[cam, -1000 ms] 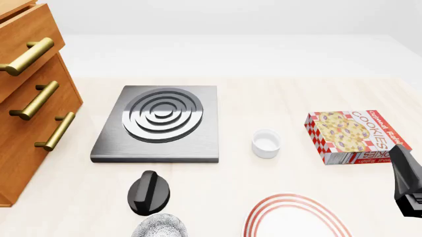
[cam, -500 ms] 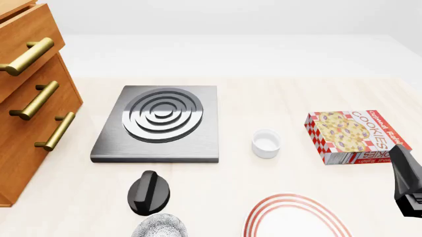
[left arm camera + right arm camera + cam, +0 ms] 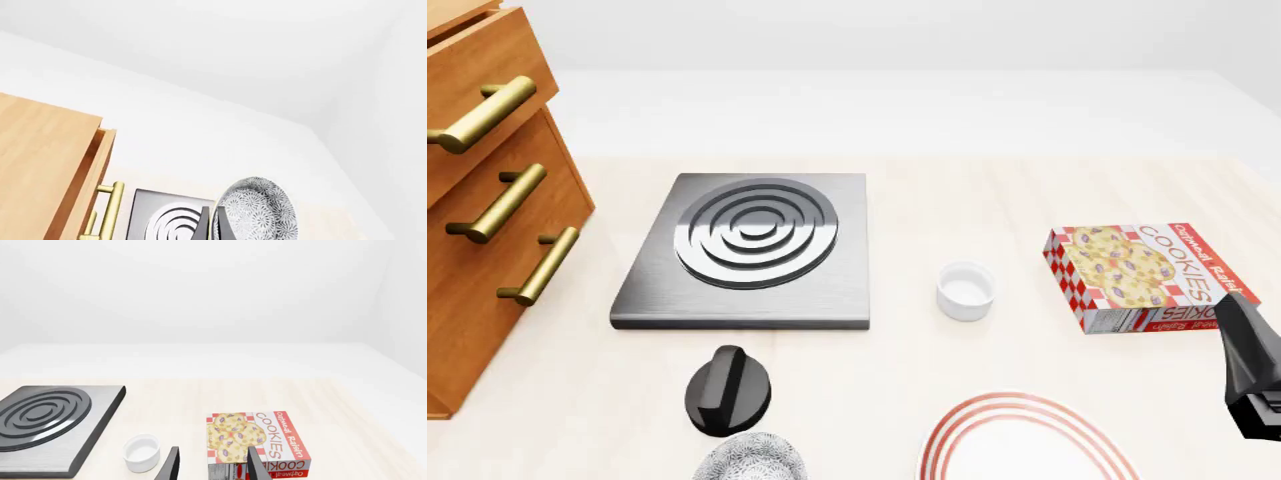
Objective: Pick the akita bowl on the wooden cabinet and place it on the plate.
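Front view, from where I stand, starts at the far left with the wooden cabinet (image 3: 481, 190), orange-brown, its drawers carrying brass bar handles. Just right of it on the table (image 3: 988, 190) lies the grey stove slab (image 3: 754, 250) with raised concentric rings. Nearer, the stove's black knob shows, and below it, at the bottom edge, a second akita bowl (image 3: 751, 460) peeks in: white, covered in fine grey-black speckled florets. In the left wrist view the other akita bowl (image 3: 257, 210) stands tilted on edge, its patterned outside facing the camera, with the left gripper (image 3: 212, 225) fingers closed on its rim, lifted off the cabinet and seen against the stove.

Right of the second bowl, the plate (image 3: 1028, 440) lies flat at the near edge of the table, white with red rings near its rim, partly cut off. Beyond it sits a small plain white cup (image 3: 966, 290), and further right a red-checked cookie box (image 3: 1154, 275). At the far right the right gripper (image 3: 212, 465) hangs with its jaws apart, holding nothing.

The tabletop is pale light wood; the walls behind are plain white.
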Tool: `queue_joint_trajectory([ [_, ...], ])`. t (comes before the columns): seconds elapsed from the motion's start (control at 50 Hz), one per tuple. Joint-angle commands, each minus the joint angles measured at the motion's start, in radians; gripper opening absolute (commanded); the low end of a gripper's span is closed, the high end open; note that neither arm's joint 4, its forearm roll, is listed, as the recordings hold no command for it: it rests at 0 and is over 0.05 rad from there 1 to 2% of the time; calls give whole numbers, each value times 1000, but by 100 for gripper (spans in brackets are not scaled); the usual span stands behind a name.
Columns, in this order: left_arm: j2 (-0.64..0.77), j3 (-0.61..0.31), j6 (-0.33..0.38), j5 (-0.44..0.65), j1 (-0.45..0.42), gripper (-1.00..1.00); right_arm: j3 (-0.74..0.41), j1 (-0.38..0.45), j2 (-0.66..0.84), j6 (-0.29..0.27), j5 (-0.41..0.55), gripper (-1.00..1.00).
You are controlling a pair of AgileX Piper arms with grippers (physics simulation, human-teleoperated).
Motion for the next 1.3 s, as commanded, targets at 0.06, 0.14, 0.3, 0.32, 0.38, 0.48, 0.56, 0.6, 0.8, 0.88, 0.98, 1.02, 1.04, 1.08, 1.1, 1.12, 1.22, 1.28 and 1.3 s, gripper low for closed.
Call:
queue_joint_trajectory([
  [0.06, -3, 32, 22, -19, -35, -100, 0, 0, 0, 0, 0, 100],
  [0.14, -2, 39, 27, -22, -46, -100, 0, 0, 0, 0, 0, 100],
  [0.3, -5, 66, 42, -36, -65, -100, 0, 0, 0, 0, 0, 100],
  [0.32, -5, 69, 43, -36, -69, -100, 0, 0, 0, 0, 0, 100],
  [0.38, -6, 75, 49, -37, -79, -100, 0, 0, 0, 0, 0, 100],
  [0.48, -6, 92, 62, -43, -109, -100, 0, 0, 0, 0, 0, 100],
  [0.56, -4, 92, 73, -44, -129, -100, 0, 0, 0, 0, 0, 100],
  [0.6, -2, 95, 77, -46, -137, -100, 0, 0, 0, 0, 0, 100],
  [0.8, 10, 129, 104, -71, -182, -100, 0, 0, 0, 0, 0, 100],
  [0.88, 14, 140, 105, -75, -193, -100, 0, 0, 0, 0, 0, 100],
  [0.98, 16, 151, 107, -81, -210, -100, 0, 0, 0, 0, 0, 100],
  [1.02, 17, 157, 107, -84, -220, -100, 0, 0, 0, 0, 0, 100],
  [1.04, 18, 159, 107, -84, -221, -100, 0, 0, 0, 0, 0, 100],
  [1.08, 19, 163, 107, -87, -227, -100, 0, 0, 0, 0, 0, 100],
  [1.1, 21, 168, 107, -89, -233, -100, 0, 0, 0, 0, 0, 100],
  [1.12, 21, 170, 107, -90, -235, -100, 0, 0, 0, 0, 0, 100],
  [1.22, 26, 180, 105, -94, -255, -100, 0, 0, 0, 0, 0, 100],
  [1.28, 31, 182, 102, -93, -273, -100, 0, 0, 0, 0, 0, 100],
  [1.3, 32, 183, 100, -92, -279, -100, 0, 0, 0, 0, 0, 100],
])
